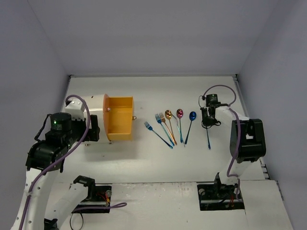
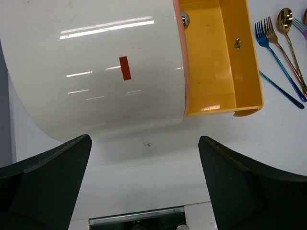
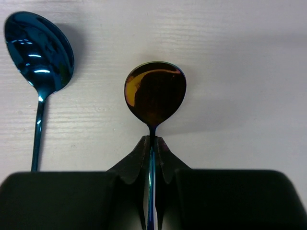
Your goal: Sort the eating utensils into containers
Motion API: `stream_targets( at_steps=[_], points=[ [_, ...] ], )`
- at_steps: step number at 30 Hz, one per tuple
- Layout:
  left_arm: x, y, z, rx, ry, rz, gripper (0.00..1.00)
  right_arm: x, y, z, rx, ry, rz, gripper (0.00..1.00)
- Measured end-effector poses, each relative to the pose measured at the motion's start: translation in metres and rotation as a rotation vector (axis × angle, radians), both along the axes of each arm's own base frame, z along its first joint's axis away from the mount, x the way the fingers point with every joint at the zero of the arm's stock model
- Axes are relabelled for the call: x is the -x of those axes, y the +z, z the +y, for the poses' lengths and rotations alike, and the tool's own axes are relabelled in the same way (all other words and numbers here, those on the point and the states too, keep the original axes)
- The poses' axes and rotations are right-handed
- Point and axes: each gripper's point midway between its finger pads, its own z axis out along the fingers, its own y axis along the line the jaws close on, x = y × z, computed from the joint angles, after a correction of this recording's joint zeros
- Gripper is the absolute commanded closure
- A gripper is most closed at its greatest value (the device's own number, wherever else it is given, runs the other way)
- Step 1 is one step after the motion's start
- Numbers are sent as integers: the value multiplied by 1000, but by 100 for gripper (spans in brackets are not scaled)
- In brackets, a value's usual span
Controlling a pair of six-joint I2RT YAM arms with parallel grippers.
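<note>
Pinching the thin neck of the dark spoon (image 3: 155,93) with the right gripper (image 3: 152,153), squeezing tight from both sides just below the bowl. Showing an orange-gold reflection in that bowl and a blue handle running back between the fingers. Pointing the bowl toward the far side of the table (image 1: 144,91), with the handle trailing toward the near edge in the top view. Not resolving whether resting on the table or raised off it.

Lying just left of the held one, apart and not touching: blue spoon (image 3: 39,52), bowl likewise toward the far side.

Continuing leftward in a loose row on the table:
- purple spoon (image 1: 180,113)
- gold spoon (image 1: 168,114)
- gold fork (image 2: 272,26)
- blue fork (image 2: 261,32), right beside the gold fork
- second blue fork (image 1: 157,134), slanted and lying nearest the drawer (image 2: 216,62)

Converging of handles among the middle pieces toward the near side; not resolving which over which.

Keeping the left gripper (image 2: 144,177) released, with the dark fingers (image 2: 48,184) spread wide and grasping nothing. Hovering above bare table just beside the cream-white cabinet (image 2: 96,67), close to its curved wall with the small orange rectangle.

Standing pulled out from the cabinet's right side: the orange drawer, open side up. Lying outside it, on the table to its right: every utensil noted above.
</note>
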Motion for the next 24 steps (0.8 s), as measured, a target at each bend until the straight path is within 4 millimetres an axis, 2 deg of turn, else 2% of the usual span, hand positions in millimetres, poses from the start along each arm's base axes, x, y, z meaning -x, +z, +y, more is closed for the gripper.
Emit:
stream_targets(
  at_steps=[3,6,7,10,12,15,17,19,22,24],
  points=[
    [-4,2,-1,-2,0,7,7,-9,27,4,-9,-2,-54,100],
    [-10,9,-3,2,1,5,7,-34,84,31,-70,24,-196,100],
    [-12,11,-3,6,4,3,7,-45,112,51,-103,48,-265,100],
    [-18,22,-5,20,11,-12,7,-67,194,135,-249,165,-477,100],
    [-23,28,-5,25,24,-20,7,-56,238,200,-361,261,-555,100],
    [-29,38,-5,36,43,-36,7,-37,284,281,-546,324,-621,100],
    [-33,43,-5,43,55,-46,7,-26,300,325,-653,342,-630,100],
    [-34,46,-4,44,70,-51,7,-24,305,359,-723,340,-625,100],
    [-35,48,0,39,90,-58,7,-31,291,405,-780,323,-603,100],
    [-35,51,2,36,99,-66,7,-35,269,427,-786,309,-571,100]
  ],
)
